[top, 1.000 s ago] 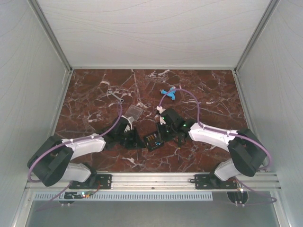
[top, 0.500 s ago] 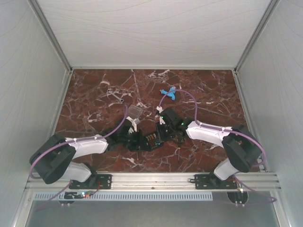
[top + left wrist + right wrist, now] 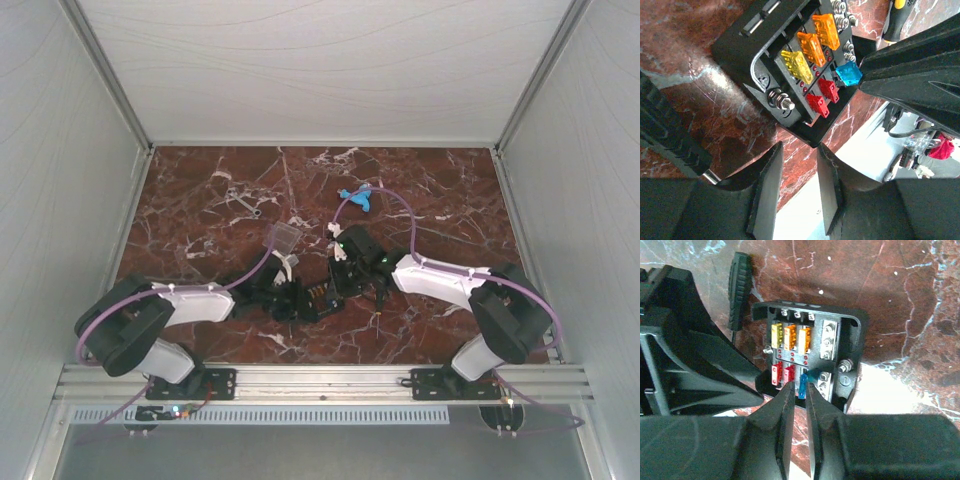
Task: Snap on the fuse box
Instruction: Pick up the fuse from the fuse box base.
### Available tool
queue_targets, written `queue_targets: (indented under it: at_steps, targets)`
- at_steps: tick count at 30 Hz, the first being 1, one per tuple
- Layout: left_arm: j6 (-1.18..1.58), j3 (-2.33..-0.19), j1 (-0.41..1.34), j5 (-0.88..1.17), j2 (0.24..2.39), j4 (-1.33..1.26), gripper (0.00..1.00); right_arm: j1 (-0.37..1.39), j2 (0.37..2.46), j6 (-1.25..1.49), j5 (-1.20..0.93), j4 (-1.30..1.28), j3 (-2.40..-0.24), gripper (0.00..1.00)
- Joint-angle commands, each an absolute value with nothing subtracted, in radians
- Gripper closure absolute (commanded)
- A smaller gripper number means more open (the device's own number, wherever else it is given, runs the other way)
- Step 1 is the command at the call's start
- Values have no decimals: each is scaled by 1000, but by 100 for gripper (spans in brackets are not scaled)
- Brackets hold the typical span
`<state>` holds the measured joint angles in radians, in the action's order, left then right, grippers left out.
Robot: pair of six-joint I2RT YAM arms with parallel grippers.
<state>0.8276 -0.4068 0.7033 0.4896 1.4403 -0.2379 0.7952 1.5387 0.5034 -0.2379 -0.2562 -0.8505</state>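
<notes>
Red marble surface [image 3: 450,200], with the lid [image 3: 283,237] lying behind the left arm. The left gripper [image 3: 799,150], jaws apart and empty, sits at a corner of the fuse box [image 3: 810,354] at centre front; the right gripper [image 3: 801,387] pinches its jaws on a blue fuse [image 3: 847,74] inside.

From overhead I see both arms reaching in toward the middle of the red marbled table [image 3: 190,195]. The fuse box [image 3: 321,297] sits between them, black with tiny coloured specks on top. My left tool [image 3: 290,299] is close at its left side and my right tool [image 3: 347,279] is at its far right corner. I can't make out from here how either tool's jaws stand. The clear lid [image 3: 283,237] lies apart, just beyond the left tool. A blue plastic piece [image 3: 357,197] and a small metal wrench [image 3: 245,203] lie farther back.
</notes>
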Motion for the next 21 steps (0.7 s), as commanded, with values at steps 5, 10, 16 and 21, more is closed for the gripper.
queue_targets:
  at_steps: [5, 10, 16, 21]
  targets:
    - [836, -461, 707, 496, 1456, -293, 67, 792, 1527, 502, -260, -239, -884, 90]
    - [839, -461, 708, 496, 1459, -297, 67, 800, 1533, 490, -209, -256, -884, 90]
    - [846, -459, 707, 495, 1457, -301, 66, 824, 1553, 472, -181, -282, -903, 91]
    - [851, -454, 707, 494, 1454, -306, 67, 841, 1553, 473, -185, -290, -908, 92]
